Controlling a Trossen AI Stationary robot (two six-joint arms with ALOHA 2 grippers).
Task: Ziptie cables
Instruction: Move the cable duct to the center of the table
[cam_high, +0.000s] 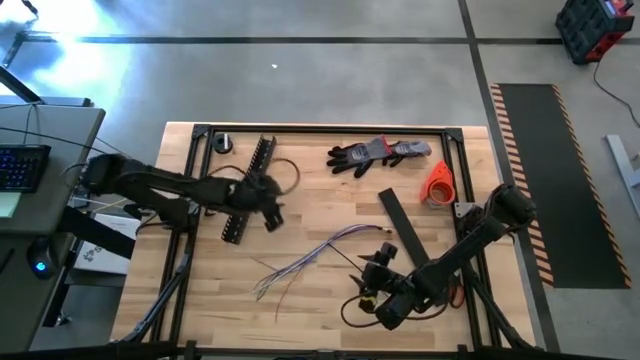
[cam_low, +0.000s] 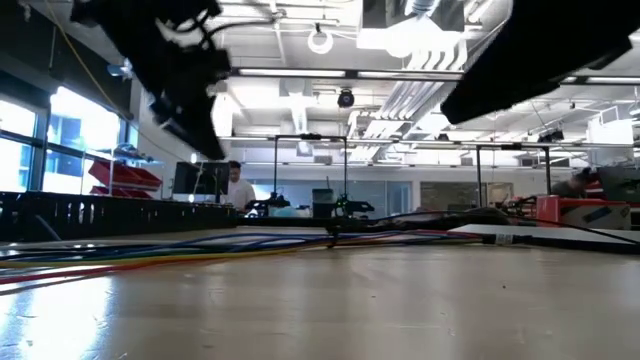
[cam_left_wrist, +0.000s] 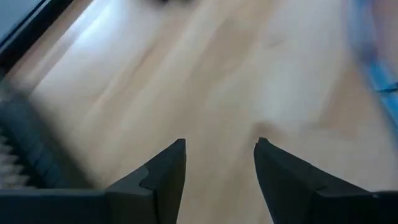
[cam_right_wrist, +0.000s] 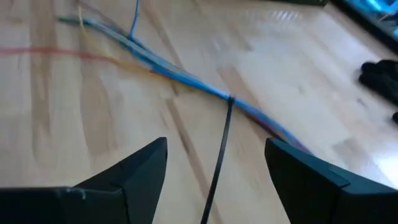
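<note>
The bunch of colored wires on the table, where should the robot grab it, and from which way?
Probably near the middle of the wires, where the strands run tight together; toward one end they fan out loose. They lie flat on the wooden table, so come straight down with the fingers across the bunch. The right end effector is open and closest, facing the black tie already on it.

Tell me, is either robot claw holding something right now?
No. The left gripper is open over bare table. The right gripper is open too, near the cables, gripping nothing.
</note>
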